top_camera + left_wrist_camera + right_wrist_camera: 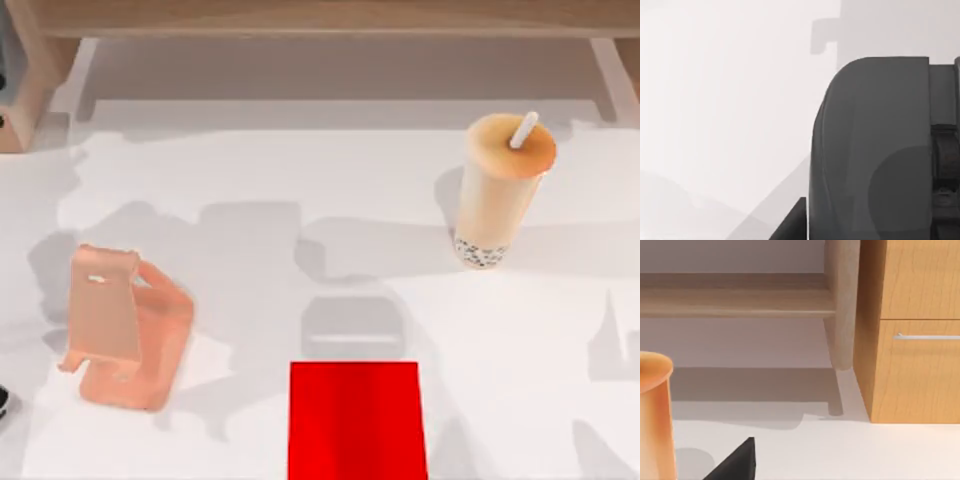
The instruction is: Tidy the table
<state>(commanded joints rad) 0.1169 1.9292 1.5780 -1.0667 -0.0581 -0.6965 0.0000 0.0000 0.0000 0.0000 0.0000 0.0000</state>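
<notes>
White table [300, 170]: pink phone stand [120, 330] near left, bubble tea cup [498, 190] far right, red block [355, 420] near centre. Gripper openings: cannot tell.

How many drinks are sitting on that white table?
1. A bubble tea cup with a straw stands upright on the table, toward its right and rear. Nothing suggests another, though the views stop at the table's edges.

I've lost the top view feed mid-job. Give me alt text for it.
A white table holds three things: a bubble tea cup with a straw standing at right, a peach phone stand at left, and a red block at the near edge, centre. A wooden shelf unit runs along the far edge.
</notes>
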